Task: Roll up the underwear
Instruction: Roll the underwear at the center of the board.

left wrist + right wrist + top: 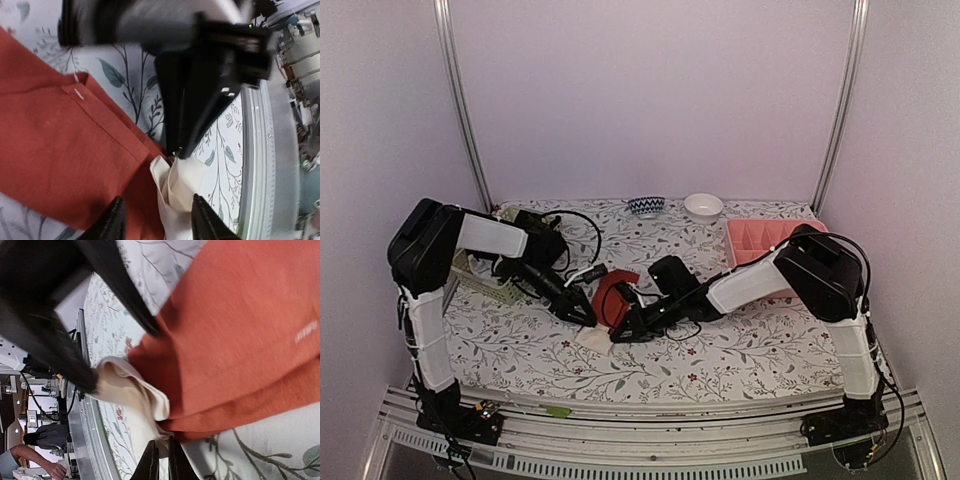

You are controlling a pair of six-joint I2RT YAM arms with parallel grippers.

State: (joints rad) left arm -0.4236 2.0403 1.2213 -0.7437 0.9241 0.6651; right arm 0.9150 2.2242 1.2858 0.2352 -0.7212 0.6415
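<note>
The red-orange underwear (611,296) lies flat mid-table with its cream-white part (591,339) bunched at the near edge. It fills the left wrist view (60,150) and the right wrist view (240,330). My left gripper (587,317) is open, its fingers (114,222) astride the cream fold (182,187) without gripping it. My right gripper (618,331) is shut on the cream part's edge (135,390), fingertips (151,460) pinched together. It also shows in the left wrist view (176,150). The black underwear is not visible.
A pink divided tray (760,238) stands at the back right. A pale green basket (480,277) sits under my left arm. A white bowl (704,206) and a patterned bowl (646,206) stand at the far edge. The table's metal front rail (260,165) is close.
</note>
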